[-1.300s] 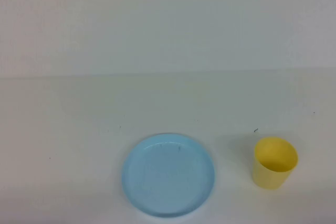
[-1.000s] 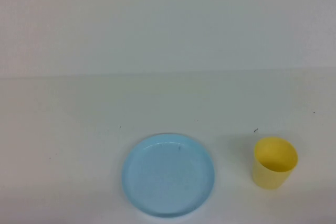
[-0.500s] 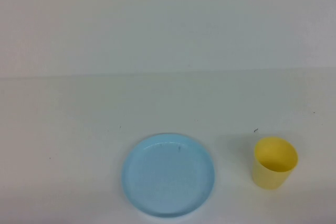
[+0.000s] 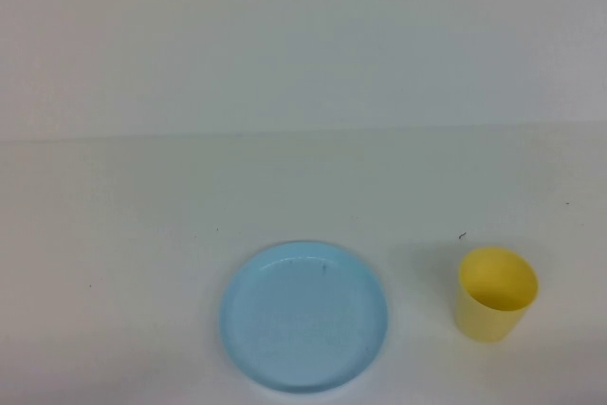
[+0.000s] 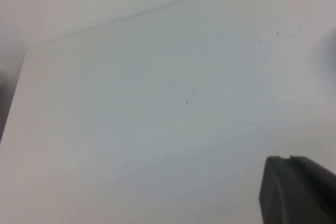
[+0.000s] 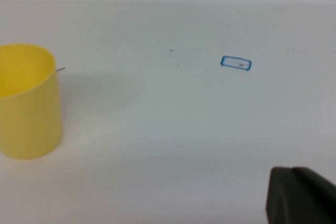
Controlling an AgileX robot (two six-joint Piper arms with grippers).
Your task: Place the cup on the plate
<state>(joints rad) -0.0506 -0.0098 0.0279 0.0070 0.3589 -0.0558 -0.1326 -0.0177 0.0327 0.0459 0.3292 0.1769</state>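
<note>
The yellow cup [image 4: 497, 295] stands upright on the white bench [image 4: 142, 234], mouth open to the ceiling, off to the right of the light blue plate [image 4: 304, 316] and clear of it, with a strip of bare bench between the two. The plate lies flat near the front edge with nothing on it. Neither one carries a logo, label or lettering that I can make out. There is a small blue-outlined rectangle [image 6: 235, 63] on the bench surface beyond the cup, seen from the right wrist; whatever sits inside it is too small to read. The left gripper [image 5: 296, 190] hangs over bare bench away from both things, its jaws closed on nothing. The right gripper [image 6: 299, 195] sits near the cup without touching it, jaws likewise closed and holding nothing.
</note>
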